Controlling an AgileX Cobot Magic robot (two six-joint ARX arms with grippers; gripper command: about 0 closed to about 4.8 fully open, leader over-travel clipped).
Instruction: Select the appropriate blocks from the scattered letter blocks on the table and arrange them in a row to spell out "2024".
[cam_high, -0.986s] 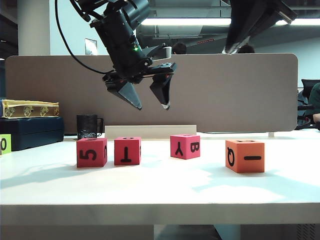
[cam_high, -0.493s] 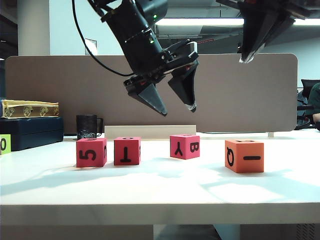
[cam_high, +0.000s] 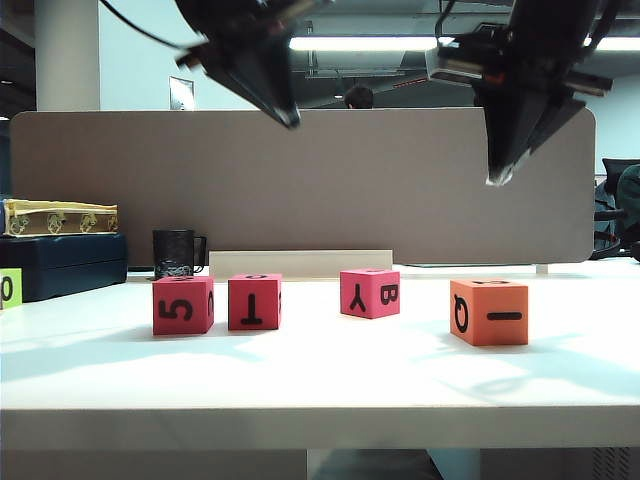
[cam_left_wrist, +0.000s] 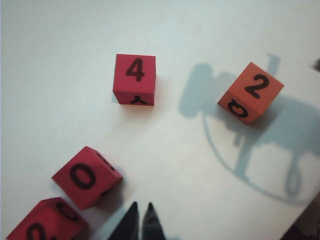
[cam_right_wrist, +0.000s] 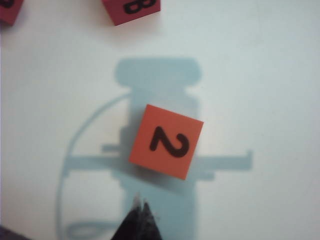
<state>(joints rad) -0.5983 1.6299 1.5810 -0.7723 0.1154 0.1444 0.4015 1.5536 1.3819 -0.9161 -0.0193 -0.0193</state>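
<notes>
Four blocks stand in a loose row on the white table (cam_high: 320, 385): a red one showing 5 (cam_high: 183, 305), a red one showing T (cam_high: 254, 301), a pink-red one showing Y and B (cam_high: 369, 293), and an orange one (cam_high: 489, 312). From above, the tops read 4 (cam_left_wrist: 135, 78), 0 (cam_left_wrist: 86, 177) and, on the orange block (cam_right_wrist: 166, 141), 2. My left gripper (cam_high: 285, 115) is shut and empty, high above the T block. The right gripper (cam_high: 497, 178) hangs shut and empty over the orange block. Its tips (cam_right_wrist: 141, 202) are well above that cube.
A grey-brown partition (cam_high: 400, 180) closes off the back of the table. A black mug (cam_high: 175, 252) stands behind the red blocks. At far left is a dark case (cam_high: 60, 262) with a lime-green cube (cam_high: 9, 288) in front of it.
The left gripper has shut its wide-open fingers and risen toward the top of the exterior view. The right gripper has come lower over the orange block. The blocks have not moved.
</notes>
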